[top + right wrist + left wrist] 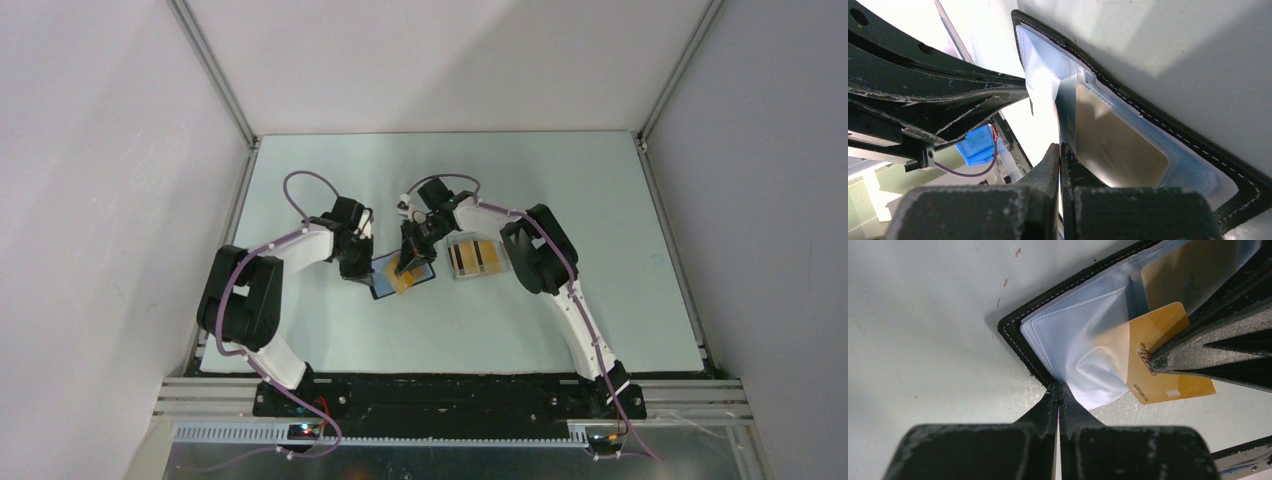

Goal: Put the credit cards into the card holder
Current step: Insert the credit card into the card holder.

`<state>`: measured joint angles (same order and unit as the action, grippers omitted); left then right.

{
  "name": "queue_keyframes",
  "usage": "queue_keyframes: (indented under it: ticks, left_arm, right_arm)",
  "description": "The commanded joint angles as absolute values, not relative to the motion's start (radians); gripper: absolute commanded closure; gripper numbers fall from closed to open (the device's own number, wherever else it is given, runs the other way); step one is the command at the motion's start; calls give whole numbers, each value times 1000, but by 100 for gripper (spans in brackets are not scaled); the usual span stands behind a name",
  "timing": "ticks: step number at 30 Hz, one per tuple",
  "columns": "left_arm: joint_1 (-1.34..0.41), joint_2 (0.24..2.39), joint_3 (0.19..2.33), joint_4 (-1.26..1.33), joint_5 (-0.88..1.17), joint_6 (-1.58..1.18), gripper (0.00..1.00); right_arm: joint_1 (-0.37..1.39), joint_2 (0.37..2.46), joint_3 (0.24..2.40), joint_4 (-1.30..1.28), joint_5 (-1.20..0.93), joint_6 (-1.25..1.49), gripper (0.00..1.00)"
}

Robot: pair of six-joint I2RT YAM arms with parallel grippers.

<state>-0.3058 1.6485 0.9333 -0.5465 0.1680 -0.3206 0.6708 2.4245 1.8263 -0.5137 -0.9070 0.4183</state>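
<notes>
From above, the card holder point(383, 285) is seen lying open on the counter point(560, 180), pinched at its left edge by the closed left hand point(357, 265). An orange credit card point(402, 280) is held over it by the closed right hand point(409, 264). At the left wrist, the holder's black rim is clamped between shut fingers point(1043, 410). At the right wrist, that hand is shown pressed shut beside a sleeved card point(1113, 142).

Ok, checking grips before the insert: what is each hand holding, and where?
Right hand pinches the orange-yellow plastic card on its exposed half; left hand appears to pinch the open black card holder's edge by the clear sleeves.
</notes>
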Motion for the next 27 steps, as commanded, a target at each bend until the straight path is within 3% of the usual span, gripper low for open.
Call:
queue_keyframes:
  ticks: [1,27]
  left_arm:
    - [-318,1657,959,-539,175,-289,100]
    - [-318,1660,957,-546,176,-289,100]
  right_arm:
    - [662,2441,1841,-498,-873,416,100]
    - [657,2426,1786,-271,-823,445,100]
